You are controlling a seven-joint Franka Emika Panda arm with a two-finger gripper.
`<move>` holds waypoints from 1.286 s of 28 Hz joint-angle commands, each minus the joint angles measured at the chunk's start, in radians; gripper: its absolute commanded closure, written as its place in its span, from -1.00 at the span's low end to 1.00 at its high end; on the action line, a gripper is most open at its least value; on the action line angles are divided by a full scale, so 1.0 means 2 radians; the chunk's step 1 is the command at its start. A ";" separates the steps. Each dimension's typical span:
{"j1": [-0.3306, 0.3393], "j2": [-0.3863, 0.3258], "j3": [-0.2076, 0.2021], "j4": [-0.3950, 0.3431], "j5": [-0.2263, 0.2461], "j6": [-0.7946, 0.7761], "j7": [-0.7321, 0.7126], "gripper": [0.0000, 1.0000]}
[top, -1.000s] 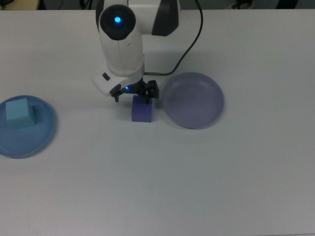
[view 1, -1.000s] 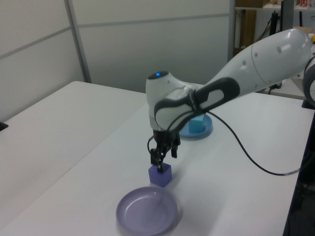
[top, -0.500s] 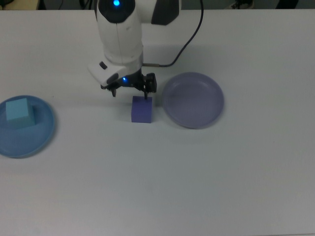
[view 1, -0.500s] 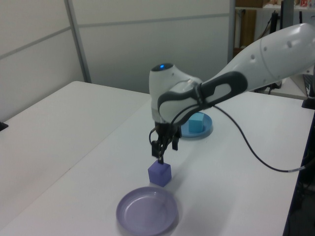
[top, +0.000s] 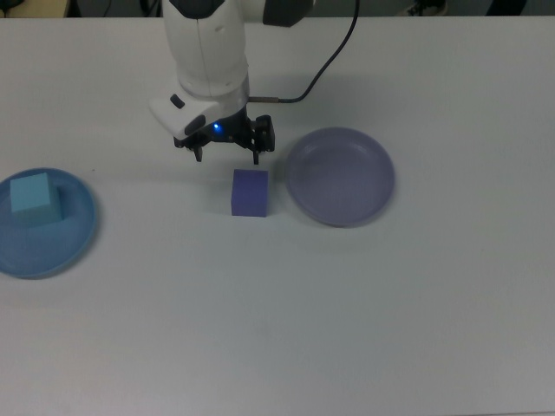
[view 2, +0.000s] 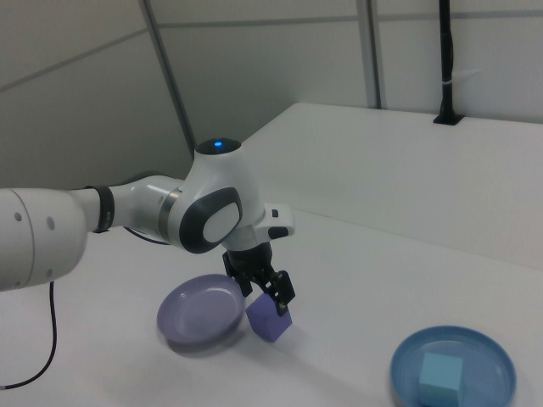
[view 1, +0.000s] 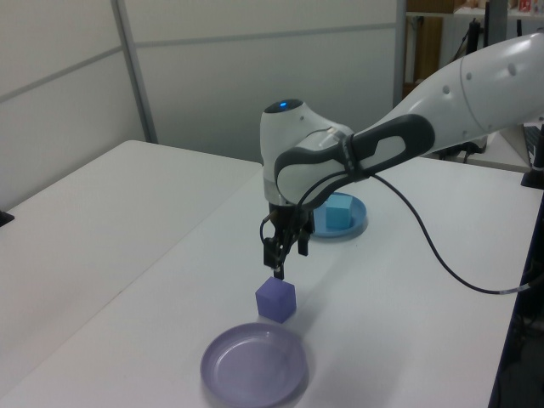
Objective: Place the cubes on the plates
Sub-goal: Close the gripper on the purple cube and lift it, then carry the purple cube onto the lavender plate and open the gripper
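Gripper (top: 227, 156) of the white Panda arm (view 1: 476, 93) hovers above centre in the top view, fingers spread wide, holding nothing. Small matte blue-violet cube (top: 250, 192) sits on the white table (top: 364, 312) just below it, beside but apart from the round pale lavender plate (top: 340, 176). Small light cyan cube (top: 33, 199) rests on the round light blue plate (top: 61, 247), at the frame's left edge.

White matte surface (view 1: 127, 255) fills scene, lit evenly. Pale grey panelled wall (view 1: 255, 76) behind, split by metal strips, one slanted post (view 1: 136, 72). Wooden shelving (view 1: 429, 38) at left view's far right. Black upright pole (view 2: 447, 59) in right view.
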 commanded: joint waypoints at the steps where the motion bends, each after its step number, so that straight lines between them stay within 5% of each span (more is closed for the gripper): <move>1: 0.013 0.020 -0.002 0.002 0.010 0.031 0.008 -1.00; 18: 0.040 0.066 -0.004 0.002 -0.001 0.083 0.032 -0.98; 21: 0.039 0.066 -0.007 0.003 -0.001 0.082 0.043 -0.09; 26: 0.036 0.059 -0.007 0.003 -0.001 0.079 0.047 0.88; 36: 0.043 0.010 -0.001 0.000 0.000 0.010 0.042 1.00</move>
